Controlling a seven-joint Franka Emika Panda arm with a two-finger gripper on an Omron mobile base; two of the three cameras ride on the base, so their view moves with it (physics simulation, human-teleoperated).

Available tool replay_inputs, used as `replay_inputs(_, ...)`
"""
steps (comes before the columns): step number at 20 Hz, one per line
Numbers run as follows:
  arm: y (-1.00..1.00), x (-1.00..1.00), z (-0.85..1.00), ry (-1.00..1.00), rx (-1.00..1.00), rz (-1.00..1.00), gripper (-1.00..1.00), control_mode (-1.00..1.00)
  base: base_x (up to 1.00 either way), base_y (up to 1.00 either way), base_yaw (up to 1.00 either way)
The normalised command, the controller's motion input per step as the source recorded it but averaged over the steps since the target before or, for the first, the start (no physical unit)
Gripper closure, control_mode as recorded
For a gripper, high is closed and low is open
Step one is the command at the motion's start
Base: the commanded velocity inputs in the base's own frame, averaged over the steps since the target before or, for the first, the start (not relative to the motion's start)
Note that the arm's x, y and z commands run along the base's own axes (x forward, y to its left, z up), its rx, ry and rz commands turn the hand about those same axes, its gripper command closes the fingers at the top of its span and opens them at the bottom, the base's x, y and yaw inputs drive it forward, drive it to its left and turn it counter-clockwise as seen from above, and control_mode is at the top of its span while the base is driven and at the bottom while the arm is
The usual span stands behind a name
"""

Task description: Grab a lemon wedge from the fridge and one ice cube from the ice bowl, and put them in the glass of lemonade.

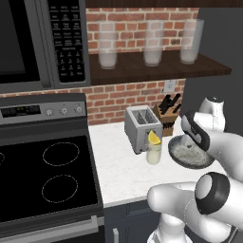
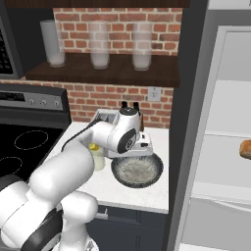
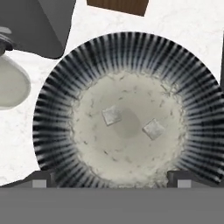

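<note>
Claw [image 3: 112, 177] spread wide, empty, poised above the wide dark speckled ice bowl [image 3: 57, 109]. Ice pick-up in hand; next, descend squarely over one pale cube [image 3: 112, 115].

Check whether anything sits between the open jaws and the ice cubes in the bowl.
Nothing visible does. In the hand view the gripper looks straight down into the ice bowl, jaws open, with two ice cubes lying bare and apart on its pale floor. The toaster stands off beside the rim.
</note>
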Motion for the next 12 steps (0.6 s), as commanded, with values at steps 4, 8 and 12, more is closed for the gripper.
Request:
replay_inputs(4,-0.12,0.16,-0.28,0.0,0.0,0.0,-1.0,-1.0,0.0,0.0,0.0)
replay_inputs(8,-0.01,0.06,-0.33,0.0,0.0,0.0,-1.0,-1.0,0.0,0.0,0.0)
replay_inputs(12,-0.01,0.0,-0.28,0.0,0.0,0.0,-1.0,-1.0,0.0,0.0,0.0)
